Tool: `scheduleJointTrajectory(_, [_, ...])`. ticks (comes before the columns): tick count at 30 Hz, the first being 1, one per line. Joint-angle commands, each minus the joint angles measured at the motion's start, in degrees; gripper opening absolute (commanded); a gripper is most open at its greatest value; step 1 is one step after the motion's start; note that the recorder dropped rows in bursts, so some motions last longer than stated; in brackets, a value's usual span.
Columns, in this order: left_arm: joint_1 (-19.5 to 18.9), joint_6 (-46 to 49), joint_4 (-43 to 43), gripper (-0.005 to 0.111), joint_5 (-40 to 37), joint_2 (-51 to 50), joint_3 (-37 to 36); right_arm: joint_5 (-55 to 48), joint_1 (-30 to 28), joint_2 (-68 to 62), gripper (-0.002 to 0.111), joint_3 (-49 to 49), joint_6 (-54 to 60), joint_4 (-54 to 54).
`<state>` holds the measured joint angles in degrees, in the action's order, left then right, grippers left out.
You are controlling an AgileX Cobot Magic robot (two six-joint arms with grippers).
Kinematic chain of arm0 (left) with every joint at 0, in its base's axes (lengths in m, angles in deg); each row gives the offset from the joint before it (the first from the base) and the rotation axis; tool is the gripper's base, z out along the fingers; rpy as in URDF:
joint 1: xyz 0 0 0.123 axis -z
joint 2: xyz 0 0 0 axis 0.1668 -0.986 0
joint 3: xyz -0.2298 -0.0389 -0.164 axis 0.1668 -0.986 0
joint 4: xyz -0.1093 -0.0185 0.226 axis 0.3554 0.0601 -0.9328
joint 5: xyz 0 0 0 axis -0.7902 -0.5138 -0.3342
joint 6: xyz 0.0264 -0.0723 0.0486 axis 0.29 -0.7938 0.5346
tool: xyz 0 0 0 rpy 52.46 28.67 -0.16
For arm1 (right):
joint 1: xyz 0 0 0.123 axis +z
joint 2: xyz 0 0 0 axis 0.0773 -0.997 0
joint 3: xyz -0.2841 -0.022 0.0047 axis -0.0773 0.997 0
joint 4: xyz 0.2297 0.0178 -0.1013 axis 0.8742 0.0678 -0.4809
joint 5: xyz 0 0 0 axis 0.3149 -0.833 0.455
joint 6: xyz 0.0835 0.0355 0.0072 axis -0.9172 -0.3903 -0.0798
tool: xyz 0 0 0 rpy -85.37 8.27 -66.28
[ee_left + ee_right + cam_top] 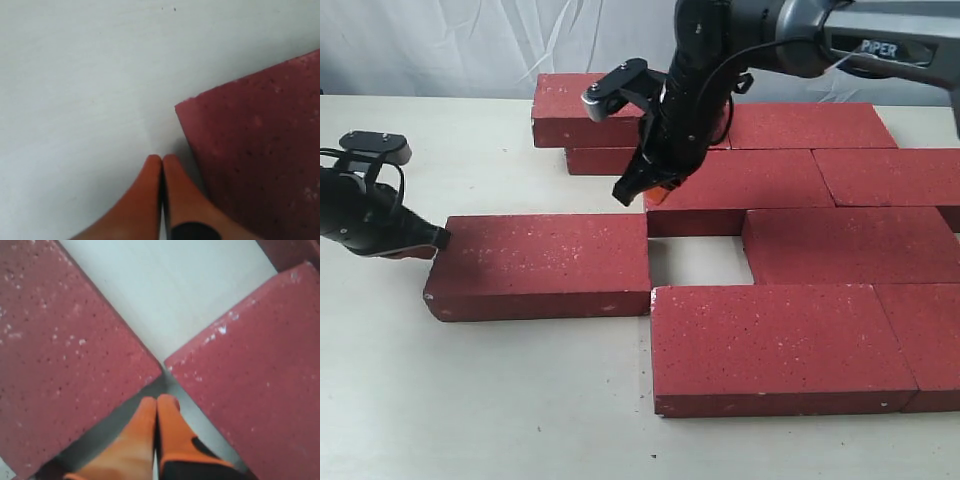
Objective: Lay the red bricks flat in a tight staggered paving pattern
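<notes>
Several red bricks lie flat on the white table (pixel 470 400). One loose brick (pixel 540 265) sits apart on the left of the paved group. My left gripper (pixel 438 240) is shut and empty, its tips at that brick's left end; the left wrist view shows the shut gripper (pixel 162 159) beside the brick's corner (pixel 260 150). My right gripper (pixel 648 192), also shut and empty, hangs by the left end of a second-row brick (pixel 750 180). In the right wrist view its tips (pixel 158 401) sit over the narrow gap between two brick corners (pixel 60 350) (pixel 250 375).
A square gap of bare table (pixel 700 260) opens between the loose brick and a third-row brick (pixel 845 245). Two front bricks (pixel 775 345) (pixel 930 340) lie side by side. At the back left one brick (pixel 585 110) rests on another (pixel 600 160).
</notes>
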<state>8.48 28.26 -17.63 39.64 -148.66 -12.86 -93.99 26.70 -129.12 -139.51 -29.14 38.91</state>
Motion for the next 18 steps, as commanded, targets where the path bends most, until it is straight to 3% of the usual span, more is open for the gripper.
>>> scheduleJointTrajectory(1, [0.1,0.0,1.6,0.0,-1.2,-1.6,-0.2,3.4,-2.7,4.8,-0.001,7.0,0.0,0.6])
scheduleJointTrajectory(12, [2.3,3.2,4.3,0.0,-4.4,-2.2,-0.2,21.5,-4.8,14.4,-0.001,27.7,0.9,2.0])
scheduleJointTrajectory(18, [4.4,3.2,4.5,0.0,-4.0,-2.2,-0.2,27.7,-4.8,14.7,-0.001,29.6,2.0,2.1])
